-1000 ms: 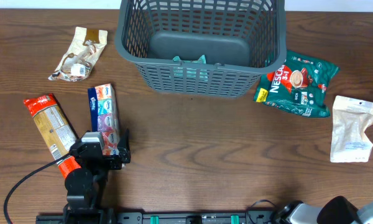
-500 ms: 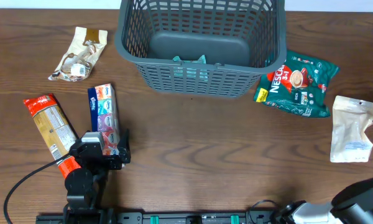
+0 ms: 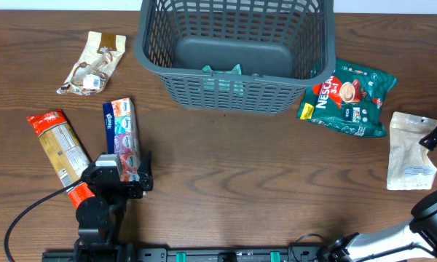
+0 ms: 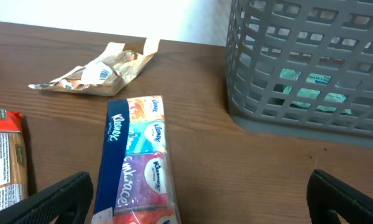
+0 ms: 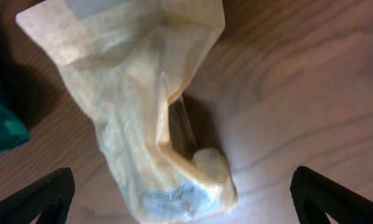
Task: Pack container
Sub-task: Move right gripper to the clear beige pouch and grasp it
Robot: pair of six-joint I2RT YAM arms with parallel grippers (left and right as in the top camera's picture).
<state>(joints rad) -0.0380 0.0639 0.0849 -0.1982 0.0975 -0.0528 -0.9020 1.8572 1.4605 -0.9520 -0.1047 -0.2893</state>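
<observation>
Table (image 3: pixel 226 182): dark brown wood grain.

One grey slotted basket (image 3: pixel 233 91) sits at the far middle of the table, upright, with its far rim cut off by the top of the overhead view. One teal packet (image 3: pixel 222 70) lies inside against the near wall. Through the slots the left wrist view shows a small label on it, too small to read.

Five packets lie loose on the table:
- One tissue pack (image 4: pixel 137 162) left of centre, lying lengthwise. "Kleenex" reads in white on a blue strip, and again on the small printed panels.
- One long packet with red ends (image 3: pixel 60 154) just left of the tissues and angled. Its print is too small to read.
- One crumpled tan wrapper (image 3: pixel 93 64) at far left, a short way from the basket. Its label is unreadable.
- One green bag (image 3: pixel 347 98) at the basket's right front corner, reading "NESCAFÉ" in white, with a cup pictured on it.
- One pale pouch (image 5: pixel 149 112) at the right edge, wrinkled, with a faint label that is blurred.

Left gripper (image 4: pixel 198 186): low over the near end of the tissue pack, fingers (image 4: pixel 56 199) spread wide, holding nothing.

Right gripper (image 5: pixel 180 180): over the pale pouch, fingers (image 5: pixel 336 193) wide apart on either side, nothing clamped.
</observation>
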